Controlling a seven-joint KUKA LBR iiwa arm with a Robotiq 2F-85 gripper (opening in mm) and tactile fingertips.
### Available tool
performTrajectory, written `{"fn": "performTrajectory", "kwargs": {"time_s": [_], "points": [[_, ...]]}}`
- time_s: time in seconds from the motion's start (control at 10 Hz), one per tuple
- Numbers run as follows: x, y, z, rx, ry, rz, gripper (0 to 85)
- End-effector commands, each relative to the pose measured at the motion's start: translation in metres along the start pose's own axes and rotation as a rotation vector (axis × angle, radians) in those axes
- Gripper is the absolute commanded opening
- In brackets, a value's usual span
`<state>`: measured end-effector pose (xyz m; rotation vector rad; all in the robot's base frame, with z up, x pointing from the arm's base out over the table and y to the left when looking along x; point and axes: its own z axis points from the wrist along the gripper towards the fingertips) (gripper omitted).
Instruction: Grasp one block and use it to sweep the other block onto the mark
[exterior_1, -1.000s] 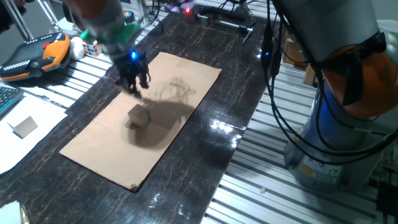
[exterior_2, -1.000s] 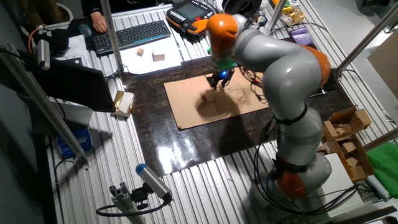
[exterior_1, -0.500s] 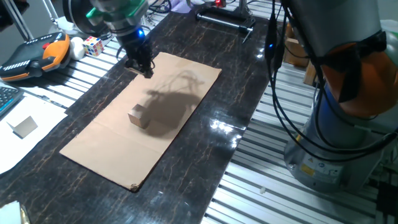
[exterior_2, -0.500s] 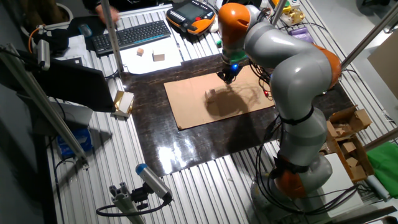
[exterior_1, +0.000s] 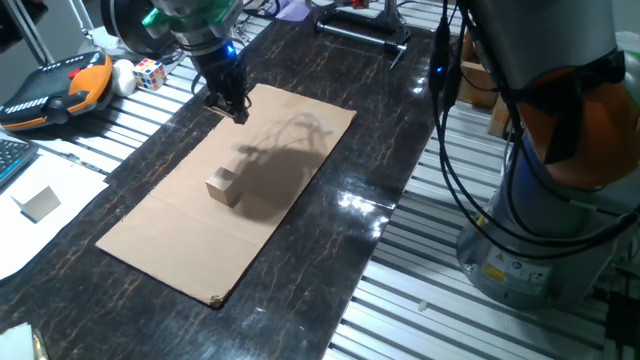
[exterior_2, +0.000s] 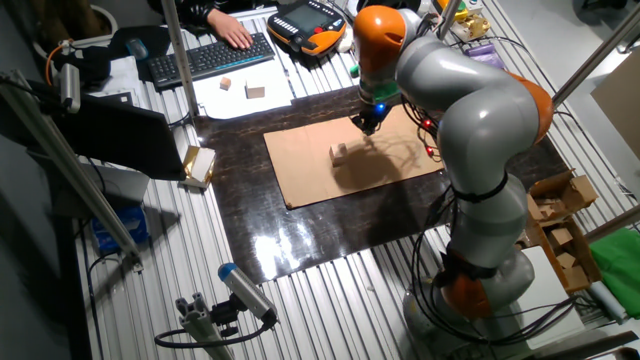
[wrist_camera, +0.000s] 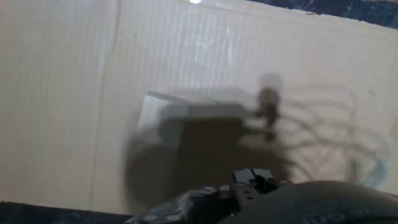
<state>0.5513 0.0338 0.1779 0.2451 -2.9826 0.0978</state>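
Note:
The other block, a plain tan wooden cube (exterior_1: 224, 187) (exterior_2: 339, 152), sits on the brown cardboard sheet (exterior_1: 150, 235) left of its middle. In the hand view the cube (wrist_camera: 163, 117) lies partly in the arm's shadow, with the mark (wrist_camera: 268, 98), a small dark dot, to its right. I cannot pick out the mark in the fixed views. My gripper (exterior_1: 236, 107) (exterior_2: 366, 122) hangs above the sheet's far left edge, well away from the cube. Its fingers look shut, with nothing showing between them.
A multicoloured puzzle cube (exterior_1: 150, 72) lies off the sheet beside an orange teach pendant (exterior_1: 55, 85). White paper carrying a small grey block (exterior_1: 40, 203) is at the left. The robot's base and cables (exterior_1: 560, 150) fill the right. A person's hand rests on the keyboard (exterior_2: 210, 55).
Over the last second my gripper rose from beside the cube and moved to the sheet's far edge, then held there. The cube has not moved.

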Motion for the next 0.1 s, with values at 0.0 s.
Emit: {"fn": "performTrajectory", "kwargs": {"time_s": [0.0], "points": [[0.0,0.0005,0.0002,-0.012,0.011,0.003,0.7]]}}
